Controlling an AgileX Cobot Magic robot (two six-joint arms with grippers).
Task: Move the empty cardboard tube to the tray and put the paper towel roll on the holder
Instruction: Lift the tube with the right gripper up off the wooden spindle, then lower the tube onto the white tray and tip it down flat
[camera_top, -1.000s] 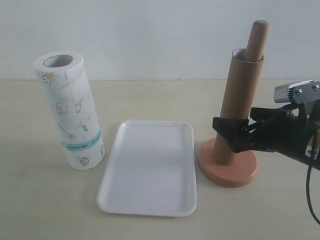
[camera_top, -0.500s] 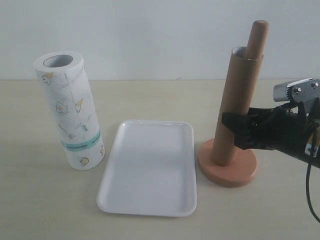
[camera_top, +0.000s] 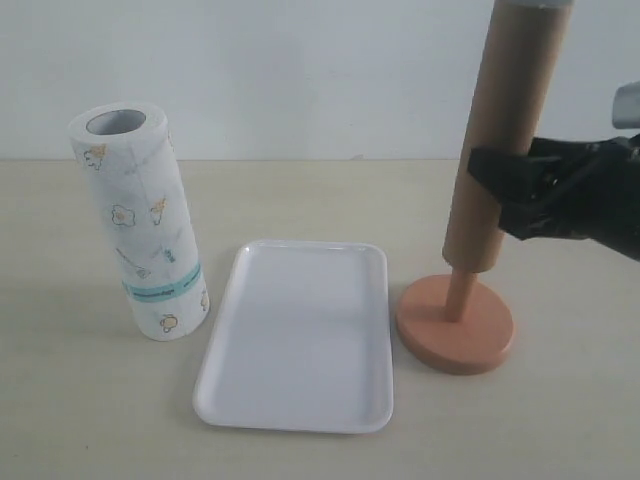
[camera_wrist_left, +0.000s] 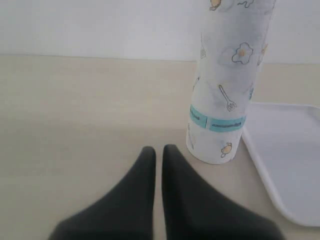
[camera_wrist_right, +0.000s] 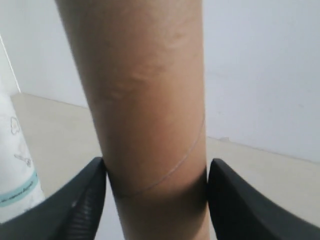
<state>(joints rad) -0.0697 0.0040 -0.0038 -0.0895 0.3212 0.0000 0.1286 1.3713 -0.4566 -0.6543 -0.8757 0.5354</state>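
Observation:
My right gripper (camera_top: 500, 190) is shut on the empty cardboard tube (camera_top: 505, 140), which is lifted and still sleeved over the holder's pole (camera_top: 460, 293); only the pole's lowest part shows above the round base (camera_top: 455, 335). The tube (camera_wrist_right: 150, 110) fills the right wrist view between the gripper's (camera_wrist_right: 156, 192) two black fingers. The paper towel roll (camera_top: 140, 225) stands upright left of the white tray (camera_top: 300, 335). In the left wrist view my left gripper (camera_wrist_left: 155, 151) is shut and empty, low over the table near the roll (camera_wrist_left: 227, 85), beside the tray (camera_wrist_left: 285, 165).
A pale wall rises behind the beige table (camera_top: 80, 400). The roll's edge (camera_wrist_right: 15, 165) shows in the right wrist view.
My right gripper has risen with the cardboard tube, sliding it up the pole; the tube's top has left the frame and the pole's lower part is now bare.

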